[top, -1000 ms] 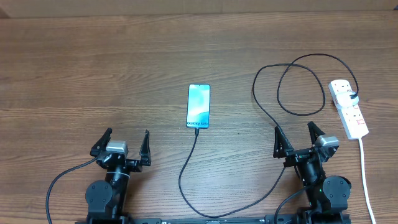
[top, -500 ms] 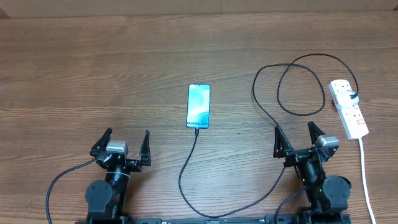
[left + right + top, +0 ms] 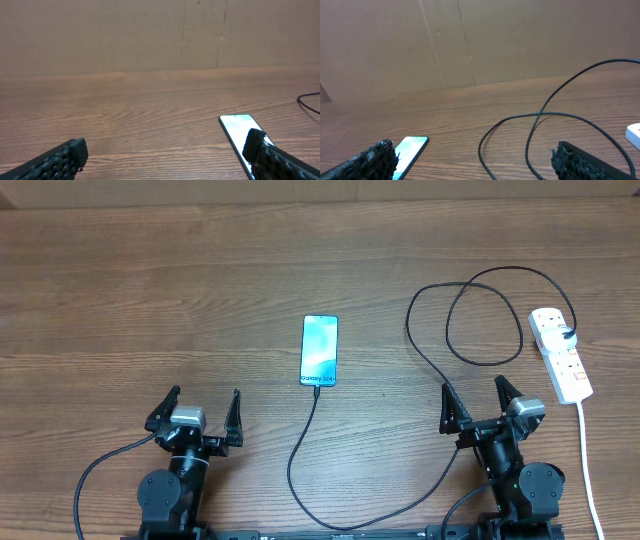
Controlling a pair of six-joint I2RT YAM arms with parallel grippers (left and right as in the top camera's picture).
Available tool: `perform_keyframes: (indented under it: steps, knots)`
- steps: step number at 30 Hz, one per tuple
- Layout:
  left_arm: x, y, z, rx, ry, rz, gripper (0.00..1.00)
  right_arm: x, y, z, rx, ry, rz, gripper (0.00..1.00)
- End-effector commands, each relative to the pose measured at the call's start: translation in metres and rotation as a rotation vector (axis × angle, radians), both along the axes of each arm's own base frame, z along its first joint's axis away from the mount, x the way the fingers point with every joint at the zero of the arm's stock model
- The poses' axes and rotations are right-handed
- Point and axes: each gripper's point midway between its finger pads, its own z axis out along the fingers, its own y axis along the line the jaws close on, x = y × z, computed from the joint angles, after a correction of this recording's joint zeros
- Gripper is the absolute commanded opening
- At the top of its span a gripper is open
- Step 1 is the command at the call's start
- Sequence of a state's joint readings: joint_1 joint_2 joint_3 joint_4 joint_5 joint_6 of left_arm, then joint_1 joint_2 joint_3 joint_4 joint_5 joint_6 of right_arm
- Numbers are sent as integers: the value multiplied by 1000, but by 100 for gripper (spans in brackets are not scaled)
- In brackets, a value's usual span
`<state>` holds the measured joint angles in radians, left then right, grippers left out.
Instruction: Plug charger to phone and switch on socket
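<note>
The phone (image 3: 319,350) lies flat at the table's middle, light-blue screen up; it also shows in the left wrist view (image 3: 236,131) and the right wrist view (image 3: 409,150). The thin black charger cable (image 3: 425,365) runs from the phone's near short end, curves along the front, loops at the right and ends in a black plug in the white socket strip (image 3: 560,355). It shows in the right wrist view (image 3: 535,125). My left gripper (image 3: 197,408) is open and empty at the front left. My right gripper (image 3: 477,400) is open and empty, front right, high above the table.
The strip's white cord (image 3: 588,470) runs down the right side to the front edge. A brown cardboard wall (image 3: 150,35) stands behind the wooden table (image 3: 150,300).
</note>
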<state>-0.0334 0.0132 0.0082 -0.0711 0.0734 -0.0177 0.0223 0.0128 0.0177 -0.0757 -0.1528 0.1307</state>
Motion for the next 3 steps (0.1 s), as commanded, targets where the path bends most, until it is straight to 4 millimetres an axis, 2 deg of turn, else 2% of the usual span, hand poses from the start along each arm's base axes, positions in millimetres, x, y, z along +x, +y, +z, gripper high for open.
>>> perform_keyframes:
  steps: [1,3]
  knots:
    - [0,-1,-1,22,-4,-2,100,0,1,-1,4,-6,6,100]
    - [0,-1,-1,22,-4,-2,100,0,1,-1,4,-6,6,100]
